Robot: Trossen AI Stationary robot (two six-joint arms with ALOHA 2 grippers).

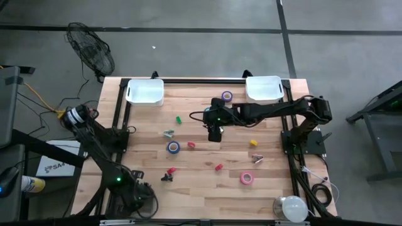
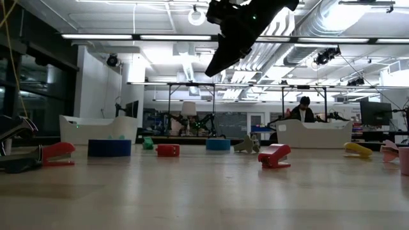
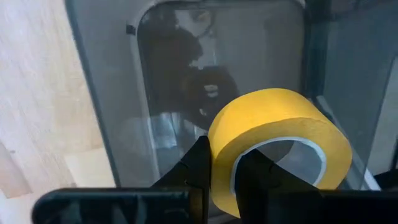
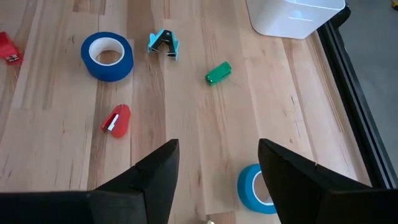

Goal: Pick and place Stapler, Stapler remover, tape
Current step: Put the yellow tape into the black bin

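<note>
While the left arm does the work at the table's 7 o'clock corner, its gripper [image 3: 221,177] closed on a yellow tape roll [image 3: 277,146], the right arm waits. It reaches in from 3 o'clock across the far half of the table [image 1: 207,188], and the right gripper [image 1: 215,132] hangs in the air just past the table's centre, jaws spread wide and holding nothing.

Seen from the wrist, a blue tape roll [image 4: 256,188] lies on the wood just ahead of the open fingers [image 4: 155,171], partly hidden by one of them. A second blue tape roll [image 1: 173,147] sits toward 9 o'clock of the gripper, with a small red stapler [image 1: 191,144] between them. The purple roll [image 1: 226,96] rests at 12 o'clock beside the right white bin [image 1: 264,88]; the pink roll [image 1: 247,178] lies toward 5 o'clock.

This looks like a pause for the right arm. The next move calls for the left gripper to open and release the yellow roll into the see-through bin beneath it.
</note>
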